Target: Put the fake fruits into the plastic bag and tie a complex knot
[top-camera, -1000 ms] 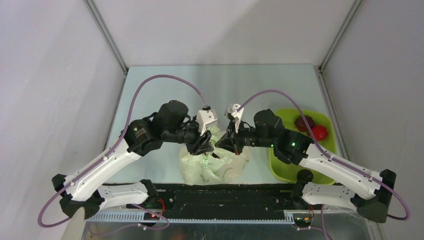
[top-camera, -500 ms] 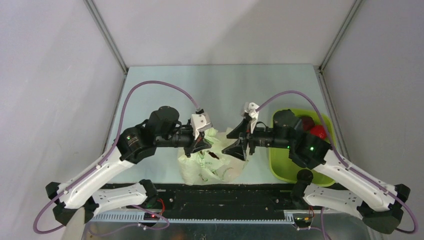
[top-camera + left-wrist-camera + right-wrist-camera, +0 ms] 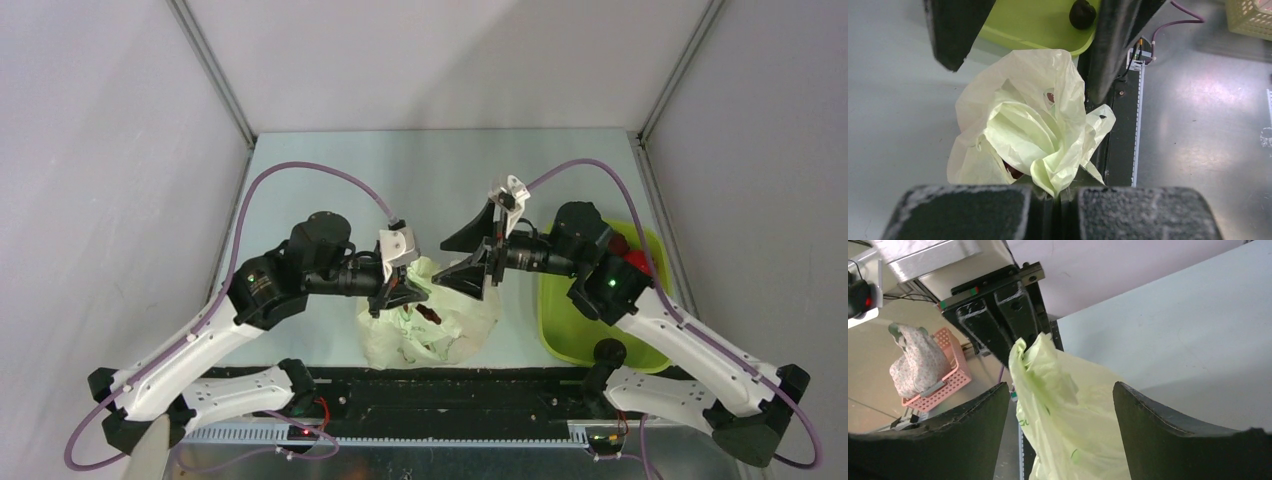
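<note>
I see my left gripper (image 3: 1055,196) clenched on a fold of the thin, crinkly, pale cream plastic bag (image 3: 1018,125). My right gripper (image 3: 468,258) gapes wide nearby, holding nothing.

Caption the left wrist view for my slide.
Left hand pinching a fold of the plastic bag, green tray behind.

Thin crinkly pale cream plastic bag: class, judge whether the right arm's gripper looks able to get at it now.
Probably yes. The right gripper stands open at the pale cream plastic bag, film showing between its fingers, nothing in the way. The left gripper pinches another fold.
</note>
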You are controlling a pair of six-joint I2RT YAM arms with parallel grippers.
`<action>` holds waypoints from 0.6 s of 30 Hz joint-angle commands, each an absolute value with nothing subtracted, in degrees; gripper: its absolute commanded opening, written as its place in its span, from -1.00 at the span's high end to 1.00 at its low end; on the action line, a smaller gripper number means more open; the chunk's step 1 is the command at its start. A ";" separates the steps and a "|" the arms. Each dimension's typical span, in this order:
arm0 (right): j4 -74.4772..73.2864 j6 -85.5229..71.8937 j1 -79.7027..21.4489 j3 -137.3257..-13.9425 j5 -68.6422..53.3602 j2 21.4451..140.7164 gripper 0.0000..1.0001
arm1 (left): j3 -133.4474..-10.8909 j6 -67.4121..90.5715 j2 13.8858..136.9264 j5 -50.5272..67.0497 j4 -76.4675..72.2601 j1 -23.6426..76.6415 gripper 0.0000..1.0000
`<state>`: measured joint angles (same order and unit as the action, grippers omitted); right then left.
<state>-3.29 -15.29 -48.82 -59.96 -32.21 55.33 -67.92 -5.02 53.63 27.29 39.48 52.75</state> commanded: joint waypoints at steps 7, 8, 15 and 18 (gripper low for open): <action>5.89 -20.49 -48.26 -62.99 -39.59 60.53 -0.31 | -68.12 -5.71 53.12 30.72 36.85 53.00 0.94; 6.35 -20.66 -48.21 -63.00 -40.22 61.01 -0.18 | -67.98 -5.76 53.09 30.74 36.66 53.02 0.94; 6.01 -20.56 -48.09 -62.95 -40.59 61.56 0.95 | -67.37 -5.70 52.68 29.33 36.83 53.05 0.93; 4.90 -19.92 -47.61 -62.88 -39.86 60.63 1.00 | -67.17 -5.84 52.11 27.28 37.47 53.01 0.90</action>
